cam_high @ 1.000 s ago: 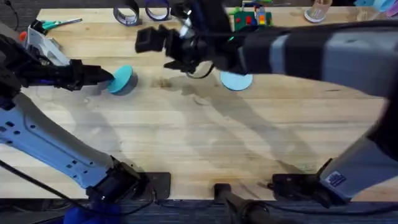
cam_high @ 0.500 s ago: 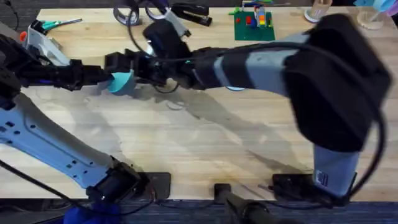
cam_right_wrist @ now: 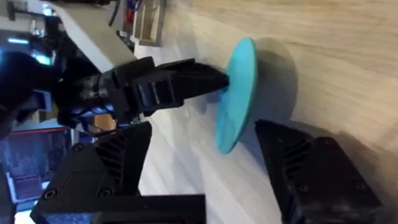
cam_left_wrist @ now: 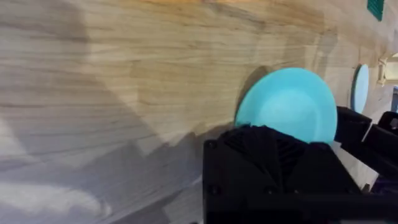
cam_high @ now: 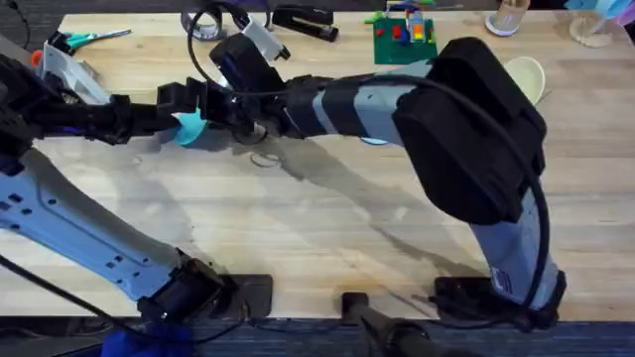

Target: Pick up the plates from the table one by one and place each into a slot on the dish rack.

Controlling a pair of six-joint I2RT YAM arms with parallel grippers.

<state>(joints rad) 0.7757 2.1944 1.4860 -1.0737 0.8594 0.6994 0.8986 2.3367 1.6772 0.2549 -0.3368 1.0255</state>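
Plate: bright teal-blue round plastic plate (cam_high: 190, 127), tilted on edge above the light wooden worktop (cam_high: 327, 218).
Left gripper (cam_high: 175, 121): jaws clamped on its rim.
Right gripper (cam_right_wrist: 202, 155): jaws apart, straddling the plate.
Handling: probably light, stiff, slick; take the free rim squarely.
Pale plate (cam_left_wrist: 360, 88): lying farther off.
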